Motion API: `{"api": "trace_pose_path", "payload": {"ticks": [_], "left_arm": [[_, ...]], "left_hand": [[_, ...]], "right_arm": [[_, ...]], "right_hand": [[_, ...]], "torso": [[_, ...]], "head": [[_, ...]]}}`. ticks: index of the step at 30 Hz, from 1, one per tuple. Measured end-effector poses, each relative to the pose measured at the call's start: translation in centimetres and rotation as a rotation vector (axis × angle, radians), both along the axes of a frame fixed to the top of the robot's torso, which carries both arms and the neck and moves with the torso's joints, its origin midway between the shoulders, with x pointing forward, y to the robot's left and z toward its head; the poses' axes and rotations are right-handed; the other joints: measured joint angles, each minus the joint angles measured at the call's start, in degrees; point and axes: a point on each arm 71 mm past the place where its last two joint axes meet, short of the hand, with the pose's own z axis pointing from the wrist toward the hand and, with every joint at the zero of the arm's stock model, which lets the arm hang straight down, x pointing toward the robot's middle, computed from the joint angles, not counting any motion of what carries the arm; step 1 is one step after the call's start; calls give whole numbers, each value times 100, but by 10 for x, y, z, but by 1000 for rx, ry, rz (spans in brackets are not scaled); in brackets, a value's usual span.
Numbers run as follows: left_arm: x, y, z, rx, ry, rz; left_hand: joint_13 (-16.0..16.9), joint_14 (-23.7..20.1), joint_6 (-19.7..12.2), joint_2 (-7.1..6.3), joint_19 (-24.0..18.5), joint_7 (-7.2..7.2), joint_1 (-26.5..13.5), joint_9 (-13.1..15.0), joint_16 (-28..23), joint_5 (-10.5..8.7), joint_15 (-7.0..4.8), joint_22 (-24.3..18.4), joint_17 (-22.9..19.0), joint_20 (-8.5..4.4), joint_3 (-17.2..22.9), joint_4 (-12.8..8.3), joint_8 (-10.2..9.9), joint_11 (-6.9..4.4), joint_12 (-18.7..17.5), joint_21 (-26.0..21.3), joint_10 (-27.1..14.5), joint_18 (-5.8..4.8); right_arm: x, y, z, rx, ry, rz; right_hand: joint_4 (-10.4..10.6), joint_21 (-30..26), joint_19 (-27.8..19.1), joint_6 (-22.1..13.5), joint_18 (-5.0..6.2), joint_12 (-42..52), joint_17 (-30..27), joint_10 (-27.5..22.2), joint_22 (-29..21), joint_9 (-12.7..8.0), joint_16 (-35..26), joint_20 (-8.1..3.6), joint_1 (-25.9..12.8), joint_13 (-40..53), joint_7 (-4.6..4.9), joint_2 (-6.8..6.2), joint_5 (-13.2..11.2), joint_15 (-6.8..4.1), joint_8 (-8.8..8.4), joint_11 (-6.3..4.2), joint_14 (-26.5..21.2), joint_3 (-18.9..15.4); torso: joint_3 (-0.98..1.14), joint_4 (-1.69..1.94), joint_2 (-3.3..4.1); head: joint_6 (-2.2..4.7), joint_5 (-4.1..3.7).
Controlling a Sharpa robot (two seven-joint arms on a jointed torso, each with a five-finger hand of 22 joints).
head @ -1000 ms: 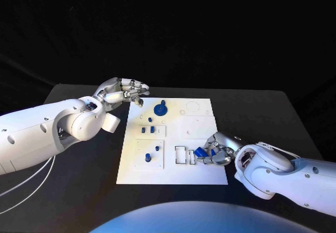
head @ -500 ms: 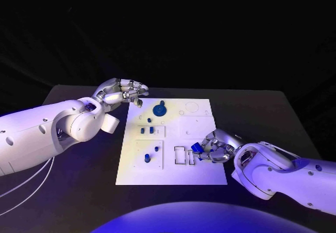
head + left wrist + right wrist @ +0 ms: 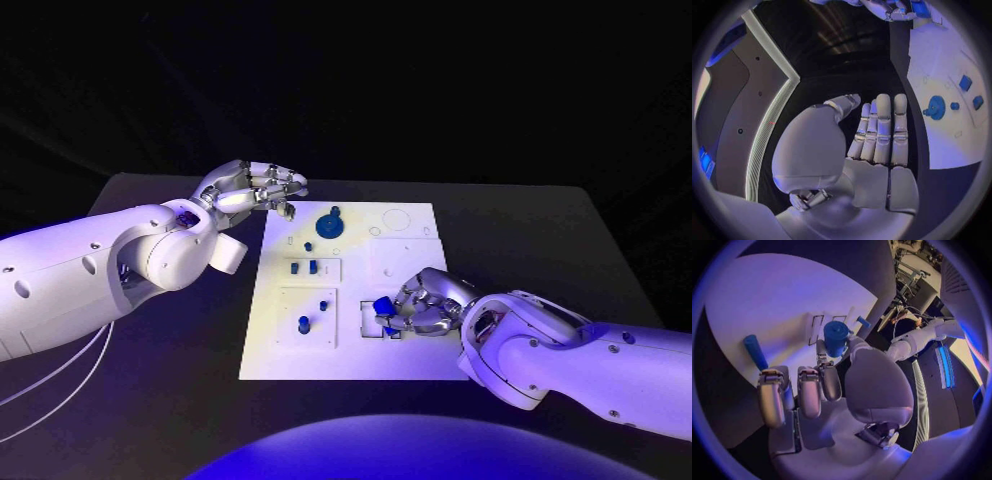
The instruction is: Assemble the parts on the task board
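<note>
The right hand pinches a blue part over the board; the left hand, fingers curled and empty, hovers off its far-left corner.

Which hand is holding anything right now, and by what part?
Right hand pinches a blue part by its sides; left hand holds nothing.

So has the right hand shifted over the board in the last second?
Yes. The right hand, holding a blue part, has moved toward the robot's left across the task board, from the board's right edge to over the rectangular slots.
</note>
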Motion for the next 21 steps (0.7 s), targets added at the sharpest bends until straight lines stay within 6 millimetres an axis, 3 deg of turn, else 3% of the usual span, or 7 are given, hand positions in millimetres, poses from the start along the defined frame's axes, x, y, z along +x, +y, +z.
{"api": "trace_pose_path", "payload": {"ticks": [5,8,11,14,15,18,21], "left_arm": [[0,0,0,0,0,1],[0,1,0,0,0,1],[0,1,0,1,0,1],[0,1,0,1,0,1],[0,1,0,1,0,1],[0,1,0,0,1,1],[0,0,0,0,1,0]], "left_hand": [[0,0,0,0,0,0,0,0,0,0,0,0,0,0,0,0,0,0,0,-21,0,0],[0,0,0,0,0,0,0,0,0,0,0,0,0,0,0,0,0,0,0,-21,0,0],[0,0,0,0,0,0,0,0,0,0,0,0,0,0,0,0,0,0,0,-21,0,0],[0,0,0,0,0,0,0,0,0,0,0,0,0,0,0,0,18,0,23,-21,0,0],[0,0,0,0,0,0,0,0,0,0,0,0,0,0,0,0,27,0,22,-21,0,0],[1,0,0,0,0,0,0,0,0,0,0,0,0,0,0,0,28,0,22,-21,0,0],[1,0,0,0,0,0,0,0,0,0,0,0,0,0,0,0,28,0,22,-21,0,0]], "right_arm": [[0,6,0,6,12,11],[1,9,0,9,18,18],[1,11,-1,8,24,24],[2,14,-2,3,33,32],[2,14,-2,1,36,35],[3,16,-3,-8,45,41],[5,16,-4,-20,52,42]], "right_hand": [[0,-3,0,0,0,0,0,0,0,120,0,0,-30,0,0,-30,0,0,3,0,0,0],[0,-3,0,0,0,0,0,0,0,381,0,0,-98,0,0,-36,0,0,4,0,0,0],[1,-3,0,6,0,0,0,0,0,453,0,0,-243,0,-4,-47,-68,0,11,1,0,0],[1,-3,0,85,1,0,0,0,4,484,0,0,-355,-1,-63,-76,-176,0,13,1,0,1],[1,-3,0,157,0,-26,0,0,4,486,0,0,-433,-1,-134,-86,-223,0,14,0,0,1],[11,-4,0,241,1,-45,0,0,4,507,0,1,-558,-1,-218,-137,-300,0,14,0,0,-15],[9,-4,0,283,1,-68,-1,0,4,547,0,1,-647,-1,-259,-161,-425,0,35,0,0,-127]], "torso": [[0,0,4],[0,0,4],[1,-6,4],[1,-10,2],[1,-11,1],[1,-11,-2],[0,-9,-2]], "head": [[-12,16],[-15,27],[-21,36],[-27,41],[-30,42],[-33,42],[-30,37]]}}
